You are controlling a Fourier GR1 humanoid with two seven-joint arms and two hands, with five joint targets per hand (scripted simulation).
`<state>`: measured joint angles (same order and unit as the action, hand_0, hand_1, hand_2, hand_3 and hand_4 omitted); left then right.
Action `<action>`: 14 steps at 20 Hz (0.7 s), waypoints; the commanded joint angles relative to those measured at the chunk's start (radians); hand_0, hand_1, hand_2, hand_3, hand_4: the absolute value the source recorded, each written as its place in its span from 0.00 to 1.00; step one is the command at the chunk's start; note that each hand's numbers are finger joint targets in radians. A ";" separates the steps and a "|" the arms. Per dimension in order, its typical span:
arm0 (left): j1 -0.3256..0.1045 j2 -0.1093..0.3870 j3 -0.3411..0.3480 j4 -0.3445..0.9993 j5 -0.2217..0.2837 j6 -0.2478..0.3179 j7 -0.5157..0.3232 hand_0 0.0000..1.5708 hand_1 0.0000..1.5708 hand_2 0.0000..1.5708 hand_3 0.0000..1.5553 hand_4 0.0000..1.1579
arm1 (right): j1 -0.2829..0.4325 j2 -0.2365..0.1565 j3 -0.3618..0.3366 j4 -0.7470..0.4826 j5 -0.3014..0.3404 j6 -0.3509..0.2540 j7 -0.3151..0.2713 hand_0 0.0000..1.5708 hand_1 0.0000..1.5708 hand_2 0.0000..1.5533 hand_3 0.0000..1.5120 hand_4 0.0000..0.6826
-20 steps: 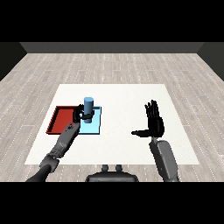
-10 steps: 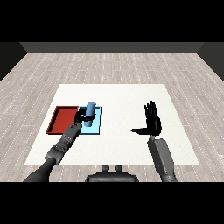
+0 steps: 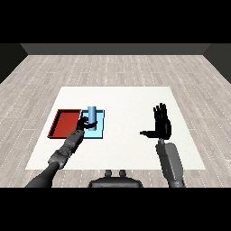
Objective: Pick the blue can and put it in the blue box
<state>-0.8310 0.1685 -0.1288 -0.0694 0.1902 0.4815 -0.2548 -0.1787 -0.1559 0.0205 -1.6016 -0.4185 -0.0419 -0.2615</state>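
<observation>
The blue can [image 3: 92, 113] lies on its side inside the light blue tray [image 3: 100, 129], midway between its left and right sides. My left hand [image 3: 83, 124] is at the can's near part from the left and front, fingers curled round it. The can's bottom shows below those fingers. My right hand [image 3: 163, 127] is held up over the right half of the table, far from the can, open with straight fingers and the thumb pointing left.
The red tray [image 3: 63, 124] lies directly left of the blue tray, touching it, and my left forearm passes by its near right corner. The white table [image 3: 126, 99] extends behind and between the hands.
The can has sunk slightly lower into the blue tray with my left hand still on it. The right hand has moved a little to the right.
</observation>
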 commanded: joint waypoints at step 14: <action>-0.016 -0.028 0.124 -0.280 0.086 0.110 -0.353 0.00 0.00 0.00 0.00 0.00 | -0.011 -0.010 -0.012 0.011 0.020 0.036 -0.023 0.00 0.00 0.00 0.00 0.00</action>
<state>-0.8494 0.1693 -0.0555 -0.1980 0.2268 0.6211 -0.4210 -0.1840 -0.1584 0.0158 -1.6003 -0.3986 -0.0131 -0.2809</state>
